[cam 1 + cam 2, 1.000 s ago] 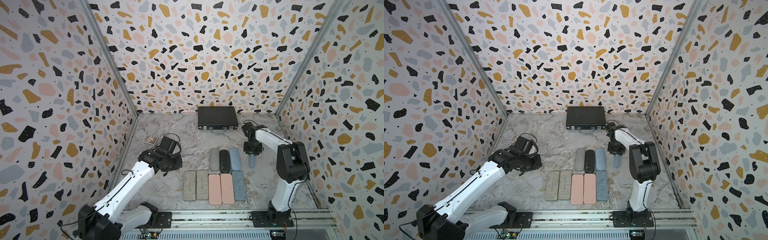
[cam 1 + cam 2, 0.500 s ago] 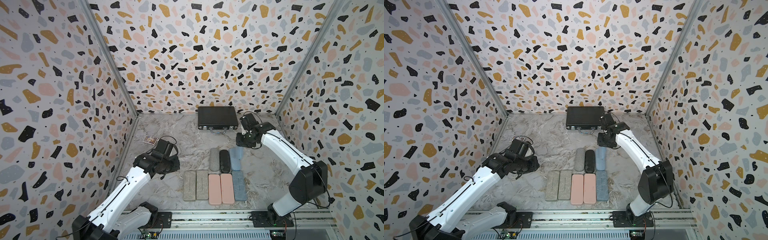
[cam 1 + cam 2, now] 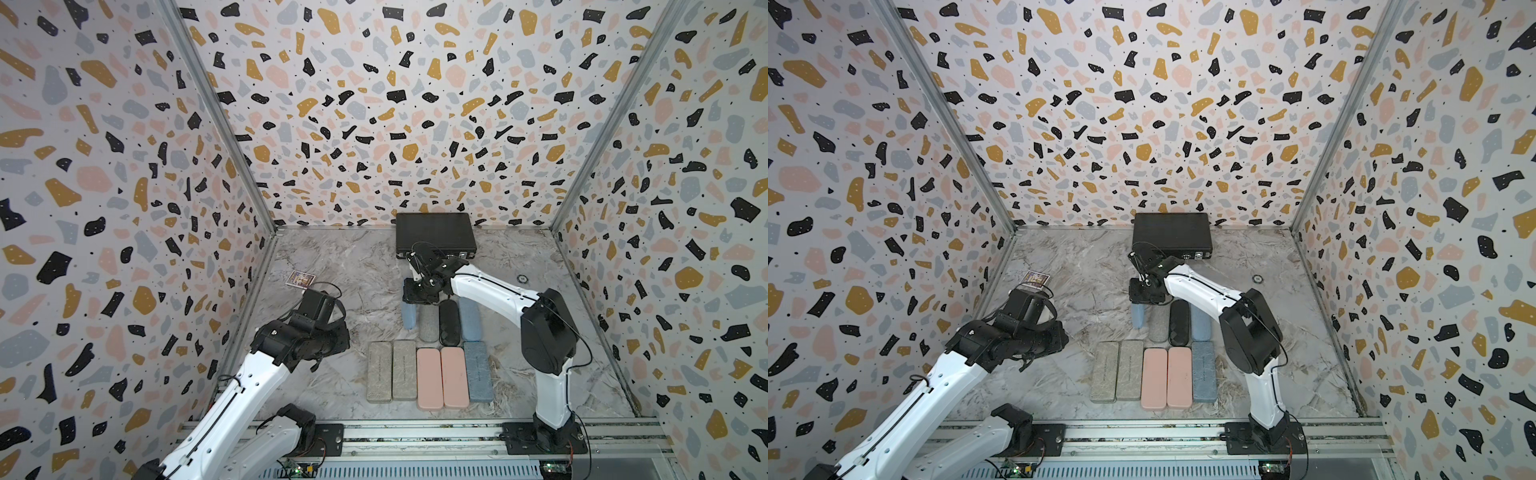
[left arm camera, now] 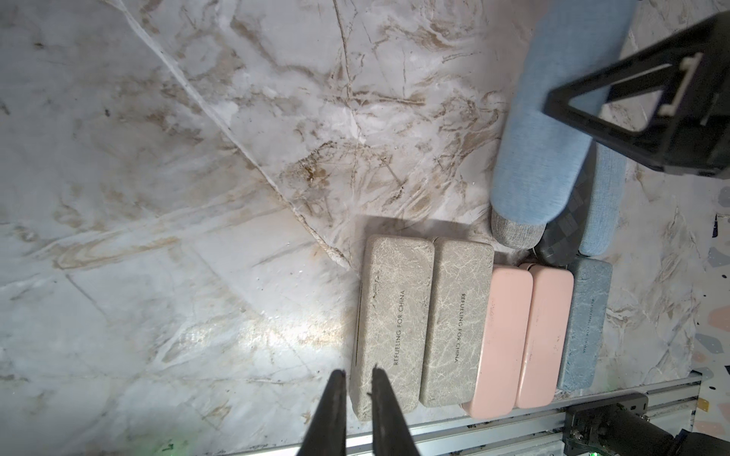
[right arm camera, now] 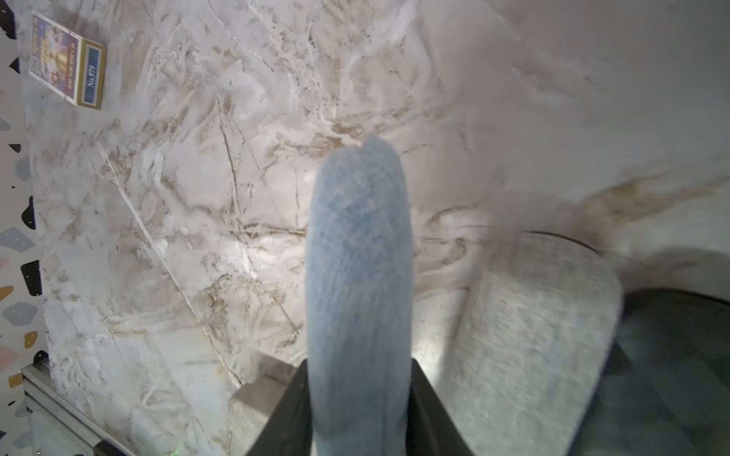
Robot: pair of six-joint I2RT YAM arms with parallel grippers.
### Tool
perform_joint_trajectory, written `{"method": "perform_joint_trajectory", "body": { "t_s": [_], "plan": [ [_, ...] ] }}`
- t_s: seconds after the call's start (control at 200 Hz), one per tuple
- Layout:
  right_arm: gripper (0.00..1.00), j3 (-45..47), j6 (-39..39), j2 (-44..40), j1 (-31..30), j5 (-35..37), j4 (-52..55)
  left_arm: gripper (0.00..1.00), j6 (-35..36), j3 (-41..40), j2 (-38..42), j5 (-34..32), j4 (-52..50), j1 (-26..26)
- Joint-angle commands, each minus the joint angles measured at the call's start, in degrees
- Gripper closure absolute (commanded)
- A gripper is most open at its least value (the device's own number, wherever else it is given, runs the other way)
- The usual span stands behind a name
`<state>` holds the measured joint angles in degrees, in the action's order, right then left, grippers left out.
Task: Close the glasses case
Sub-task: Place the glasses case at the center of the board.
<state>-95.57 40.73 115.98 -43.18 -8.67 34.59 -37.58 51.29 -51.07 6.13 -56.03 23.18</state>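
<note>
the right gripper [image 3: 419, 294] is clamped across the body of the light blue case [image 3: 408, 316]; the case sticks out on both sides of the fingers, lifted off the table [image 3: 345, 266], just beside the grey fabric case [image 3: 428, 329] at the end of the back row; in the right wrist view its far end shows a small notch at the seam, so i cannot tell if the lid is fully shut. i judge it light, with a stiff shell under soft cloth; the cloth should give good friction, but a hold at one end would let it swing; a hold across the middle, pressing both halves together, looks better for closing. the left gripper [image 4: 357, 375] has its fingers almost together with nothing between, above the table near the stone-grey flat cases [image 4: 395, 323]. open room is on the left side of the table, up to the small card box [image 3: 300, 279]; the black briefcase [image 3: 434, 239] lies close behind the right gripper, and the rows of cases are tight.
</note>
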Motion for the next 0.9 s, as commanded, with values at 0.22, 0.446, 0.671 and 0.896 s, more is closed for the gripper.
{"method": "perform_joint_trajectory", "body": {
  "t_s": [0.22, 0.446, 0.671, 0.896],
  "plan": [
    [0.75, -7.26, 3.09, 6.58, -1.82, -4.29, -3.91, 0.84, 0.04, -2.06, 0.65, 0.37, -1.62, -0.50],
    [0.63, -8.10, 1.43, 6.92, -1.91, -3.15, -1.07, 0.84, 0.32, -2.31, -0.22, 0.93, -1.00, -0.59],
    [0.48, -9.39, -0.73, 7.02, -1.91, -0.74, 3.42, 0.84, 0.10, -2.35, -0.34, 1.60, -0.66, -0.59],
    [0.38, -8.51, -1.83, 4.08, -1.82, 3.73, 6.49, 0.83, 0.29, -1.82, -0.48, 1.61, -0.66, -0.59]
  ]
}}
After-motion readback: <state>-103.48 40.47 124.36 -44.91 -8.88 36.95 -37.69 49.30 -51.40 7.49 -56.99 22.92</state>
